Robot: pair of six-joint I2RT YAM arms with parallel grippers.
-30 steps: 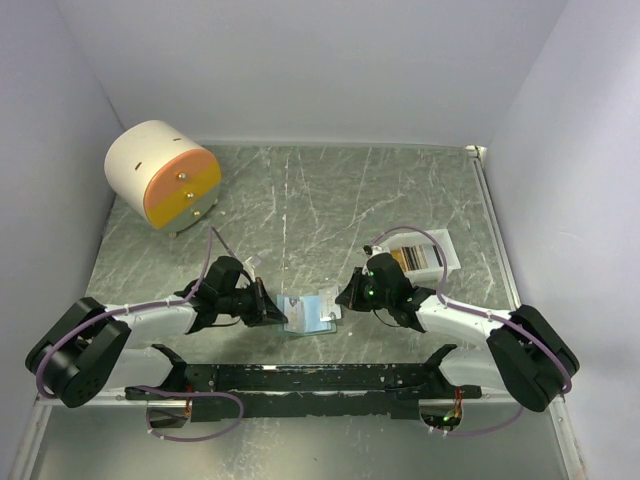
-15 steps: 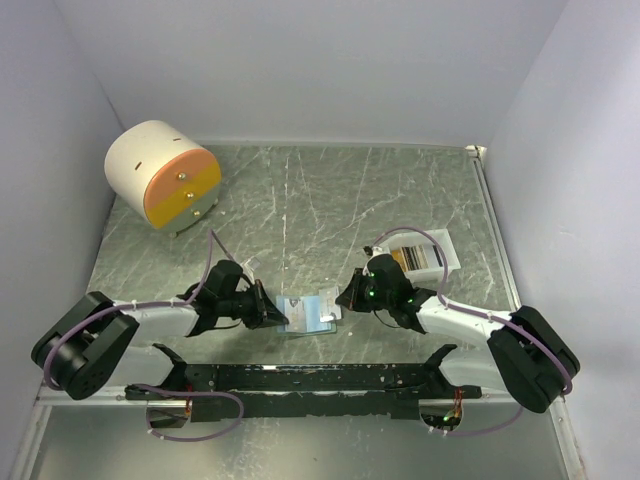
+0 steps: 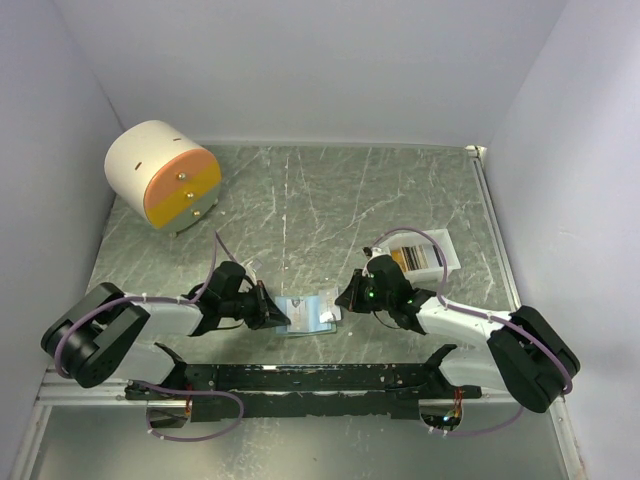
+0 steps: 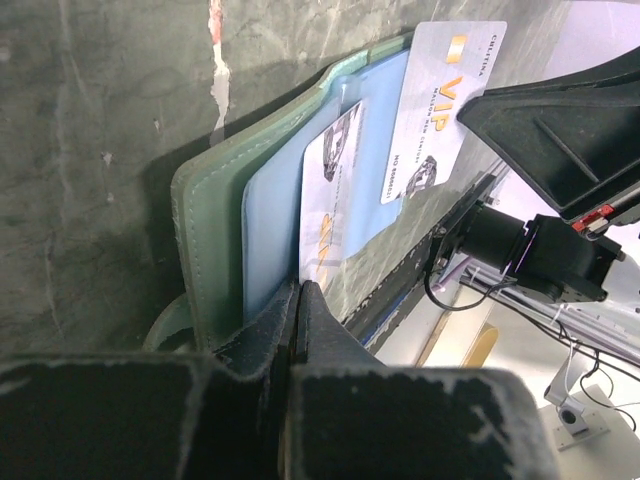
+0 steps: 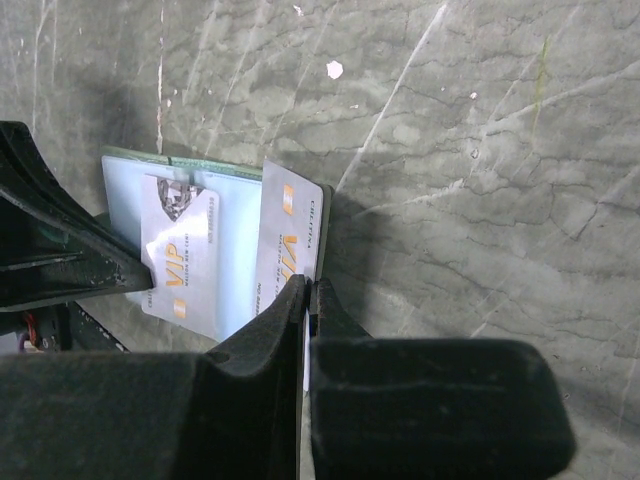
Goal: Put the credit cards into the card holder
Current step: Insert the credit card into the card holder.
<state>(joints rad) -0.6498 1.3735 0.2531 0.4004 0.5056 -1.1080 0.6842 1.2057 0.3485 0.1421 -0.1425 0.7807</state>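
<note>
The card holder [image 3: 306, 313] lies open on the table between my grippers, sage green outside [image 4: 198, 235] and pale blue inside [image 5: 236, 250]. One white VIP card [image 5: 183, 262] sits in its left half. My right gripper [image 5: 308, 290] is shut on a second white VIP card [image 5: 291, 228], held over the holder's right half; this card also shows in the left wrist view [image 4: 443, 100]. My left gripper [image 4: 298, 290] is shut at the left card's near edge. In the top view the left gripper [image 3: 274, 314] and the right gripper [image 3: 346, 301] flank the holder.
A small white tray [image 3: 448, 254] with more cards [image 3: 417, 258] stands behind the right arm. A round cream-and-orange drawer cabinet [image 3: 165, 176] stands at the back left. Walls close in the table on three sides.
The left arm has shifted a little to the right, still shut at the left card's edge. The right gripper and its card have barely moved.
</note>
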